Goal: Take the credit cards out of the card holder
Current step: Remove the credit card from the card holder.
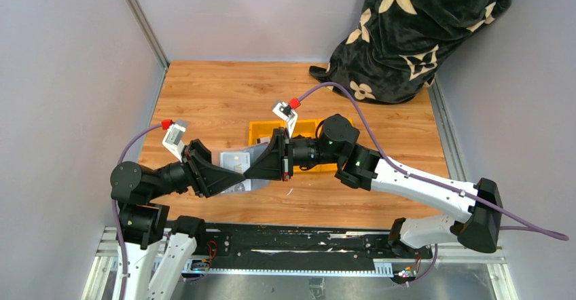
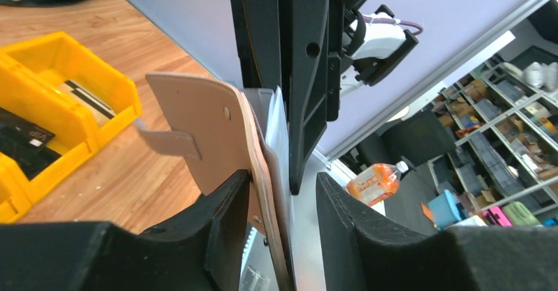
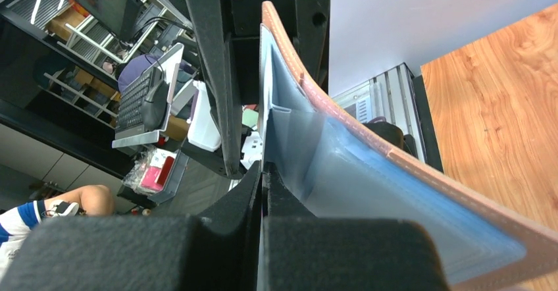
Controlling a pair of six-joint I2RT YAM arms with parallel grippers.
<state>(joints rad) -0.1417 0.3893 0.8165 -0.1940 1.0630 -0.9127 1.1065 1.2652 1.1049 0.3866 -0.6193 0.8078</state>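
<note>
While my left gripper (image 2: 281, 192) stands released, its two matte black fingers (image 2: 227, 228) apart, the card holder (image 2: 197, 123) hangs edge-on in the gap between them. It lies against one finger and clear of the other. My right gripper (image 3: 263, 176) is clenched tight. Its blocky black pads (image 3: 230, 202) meet on a thin pale-blue inner leaf of the holder. Whether a card's edge is caught in that pinch too, I cannot tell.

The holder is off the tabletop (image 2: 131, 185), carried between my two arms above its middle. Its outer skin is smooth, pinkish-tan and leather-like, with fine stitching along a curved rim, and a short closing tab (image 2: 168, 143) juts from one side. Inside I see glossy, translucent grey-blue pockets, bowed rather than flat. From above, a credit card (image 1: 233, 159) shows as a pale rectangle with small dark print. My grippers cover the rest of the holder, so I cannot count the cards.

Below is warm orange-brown wood with a clear grain. A yellow bin (image 2: 79, 147) of hard plastic sits just behind, split into compartments and cut off by the frame. A dark card (image 2: 23, 136) with pale lettering lies in it. At the far right corner slumps a black plush blanket (image 1: 421, 28) patterned with cream flowers.
</note>
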